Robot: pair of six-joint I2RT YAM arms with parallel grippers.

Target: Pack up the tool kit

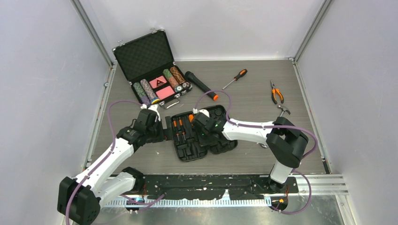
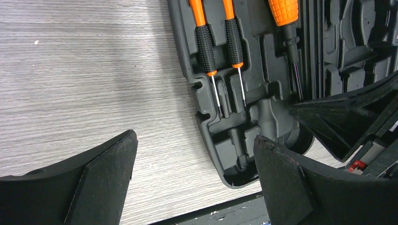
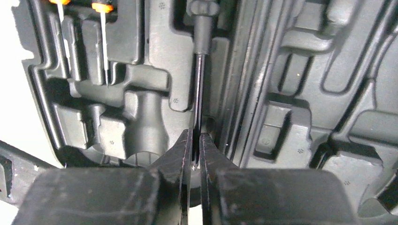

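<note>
The tool kit case (image 1: 187,151) lies open at the table's middle, black with moulded slots. Two small orange-and-black screwdrivers (image 2: 205,42) sit in slots of its left half. A bigger screwdriver with an orange handle (image 2: 284,11) lies along the hinge side. My right gripper (image 3: 196,140) is over the case (image 3: 155,56), and its fingers are shut on the tip of that screwdriver's thin shaft (image 3: 199,93). My left gripper (image 2: 195,159) stands wide open, low at the case's (image 2: 234,154) left corner, one finger over the bare table and nothing between its fingers.
A metal-edged chip case (image 1: 150,70) stands open at the back left, and a black flashlight (image 1: 201,85) lies next to it. A loose screwdriver (image 1: 235,78), pliers (image 1: 276,93) and a hammer (image 1: 283,110) lie at the back right.
</note>
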